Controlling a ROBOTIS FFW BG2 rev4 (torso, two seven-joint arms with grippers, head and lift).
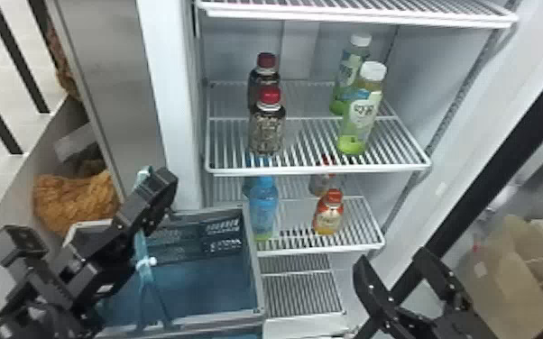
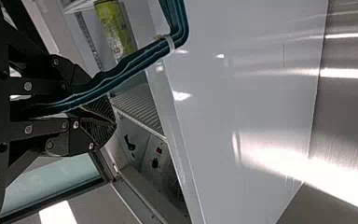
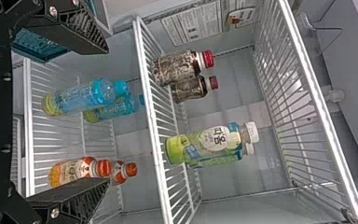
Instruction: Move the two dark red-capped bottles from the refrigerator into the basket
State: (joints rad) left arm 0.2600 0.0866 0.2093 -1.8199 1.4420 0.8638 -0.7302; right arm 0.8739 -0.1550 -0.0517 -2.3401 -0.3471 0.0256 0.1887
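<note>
Black and spread, the right gripper (image 1: 392,258) has nothing between its fingers; the left gripper (image 1: 153,198) is clenched, a teal strap (image 1: 143,257) crossing it beside the basket (image 1: 257,279). Both dark red-capped bottles (image 1: 267,130) stand upright on a wire shelf (image 1: 320,170), left of 2 green bottles (image 1: 361,108), above 2 blue bottles (image 1: 263,207) and 2 orange bottles (image 1: 328,216).

Green bottles (image 1: 360,115): two, white-capped, upright, one behind the other
Blue bottles (image 1: 264,207): a pair, lower down, one tucked behind its mate
Orange bottles (image 1: 328,215): two, red-orange caps, over to the right of the blue ones
Paper bag (image 1: 507,275): tan, off at the right
Shaggy brown thing (image 1: 76,198): over on the left, below some slanting dark bars (image 1: 11,47)
</note>
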